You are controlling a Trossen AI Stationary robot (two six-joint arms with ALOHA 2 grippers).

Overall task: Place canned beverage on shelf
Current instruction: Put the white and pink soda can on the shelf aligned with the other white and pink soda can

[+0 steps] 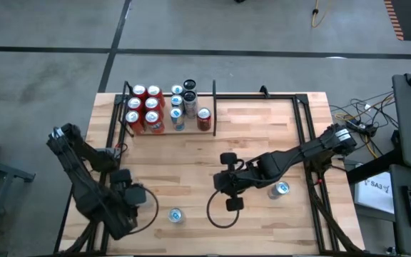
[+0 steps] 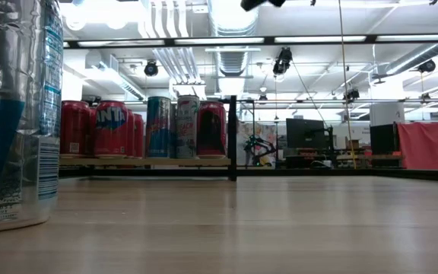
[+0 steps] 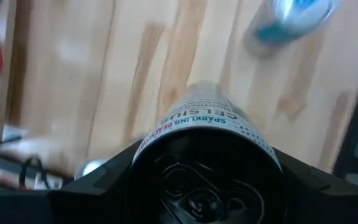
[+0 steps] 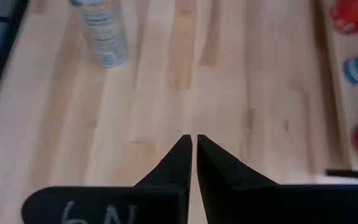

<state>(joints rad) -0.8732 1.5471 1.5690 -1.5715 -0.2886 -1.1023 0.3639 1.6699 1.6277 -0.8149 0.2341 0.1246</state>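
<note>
My left gripper (image 1: 131,200) is at the table's near left, shut on a Celsius can (image 3: 199,121) whose dark lid (image 3: 204,183) faces the wrist camera. From above, the gripper hides this can. A silver-blue can (image 1: 175,215) stands on its base just right of it, large in the low view (image 2: 14,114). Another can (image 1: 280,189) stands by my right arm. My right gripper (image 4: 194,140) is shut on nothing, over bare wood near the table's middle (image 1: 218,184). The shelf (image 1: 204,98), the narrow bay at far left, holds several cans (image 2: 128,128). My left gripper pinches the Celsius can's side wall near its top rim (image 3: 143,146) between its two fingers, one on each side. The fingers come from above, pointing steeply down, along the can. The can stands roughly upright below them; its base is hidden behind its own body.
A thin black frame (image 1: 302,114) bounds a wider bay across the table's far and right sides. A black cable loops in the air by my right gripper. Bare wood lies between the shelf and both grippers.
</note>
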